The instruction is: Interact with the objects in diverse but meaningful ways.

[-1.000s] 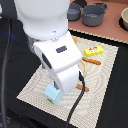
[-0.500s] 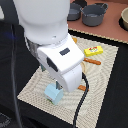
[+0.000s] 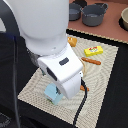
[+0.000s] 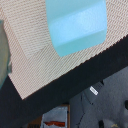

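A pale blue-and-white carton (image 3: 53, 94) lies on the woven mat (image 3: 102, 77) near its front edge, partly covered by my white hand (image 3: 62, 72). In the wrist view the carton (image 4: 77, 25) takes up the upper middle of the picture, close below the camera. My fingers are wide open and not gripping the carton. A yellow red-marked packet (image 3: 93, 50) and an orange oblong toy (image 3: 91, 61) lie on the mat toward the exterior view's right. Another orange piece (image 3: 72, 41) peeks out beside the arm. A small orange bit (image 3: 84, 88) sits by my hand.
Two grey pots (image 3: 94, 15) stand on the table behind the mat, with a tan round plate (image 3: 124, 20) at the exterior view's far right. A black cable (image 3: 80, 107) hangs from my hand. The mat's edge and the dark table rim (image 4: 75, 80) lie just past the carton.
My hand has shifted slightly over the carton. The toys on the mat have not moved.
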Controlling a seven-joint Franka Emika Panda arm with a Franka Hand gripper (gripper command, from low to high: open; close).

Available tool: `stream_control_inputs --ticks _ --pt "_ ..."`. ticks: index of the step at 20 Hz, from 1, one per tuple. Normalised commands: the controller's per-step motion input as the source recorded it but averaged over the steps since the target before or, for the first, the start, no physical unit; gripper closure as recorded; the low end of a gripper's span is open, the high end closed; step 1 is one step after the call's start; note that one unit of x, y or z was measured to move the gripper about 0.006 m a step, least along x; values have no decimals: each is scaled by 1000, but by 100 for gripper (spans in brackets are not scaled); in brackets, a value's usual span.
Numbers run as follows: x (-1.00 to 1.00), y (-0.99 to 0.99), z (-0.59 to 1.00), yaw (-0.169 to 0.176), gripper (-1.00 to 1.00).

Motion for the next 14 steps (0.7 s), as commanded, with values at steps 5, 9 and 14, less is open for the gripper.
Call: stream_control_inputs --ticks 5,9,14 --pt "312 -58 -54 6 -100" --pt "139 -64 -198 8 -100" --pt "154 -106 -169 6 -100"
